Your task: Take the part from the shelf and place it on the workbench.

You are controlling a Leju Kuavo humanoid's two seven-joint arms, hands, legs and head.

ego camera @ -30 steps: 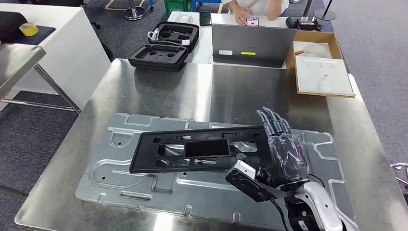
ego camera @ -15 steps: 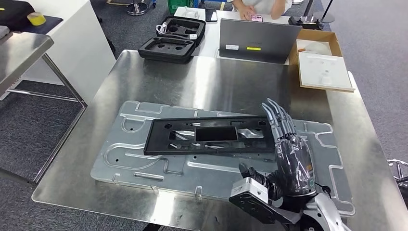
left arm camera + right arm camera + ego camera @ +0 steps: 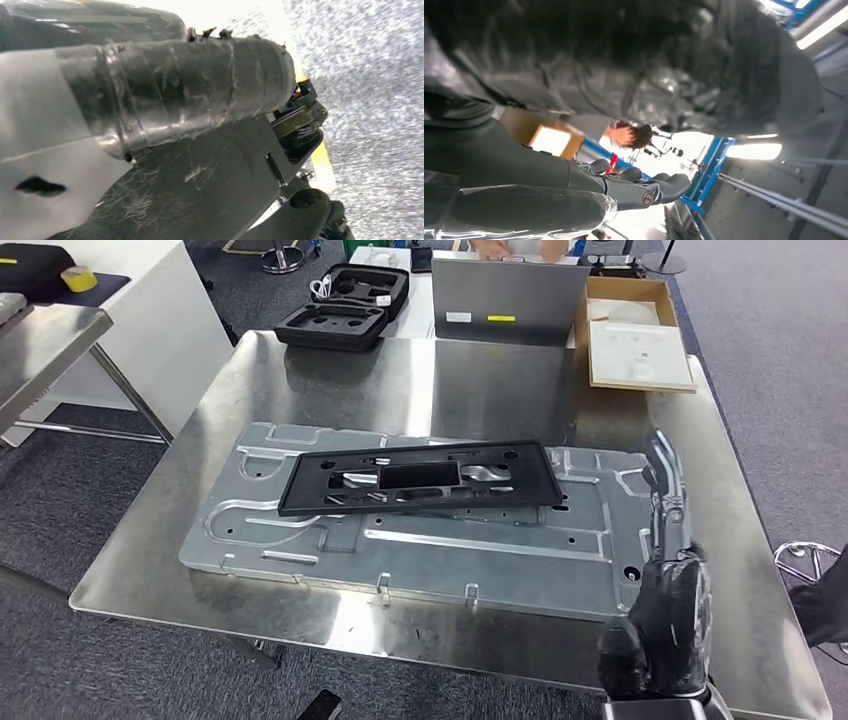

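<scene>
My right hand (image 3: 668,590) hung open, fingers straight, holding nothing, beside the metal plate (image 3: 430,545). The black part (image 3: 420,480) lay on that plate; laptop (image 3: 508,302) and cardboard box (image 3: 632,335) stood beyond.

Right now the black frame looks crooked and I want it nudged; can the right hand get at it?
Probably yes: the right hand is empty beside the metal plate, nothing between it and the black frame.

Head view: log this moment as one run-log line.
black frame part: flat on stamped metal plate | right hand: beside plate, holds nothing, fingers extended | workbench: steel
</scene>
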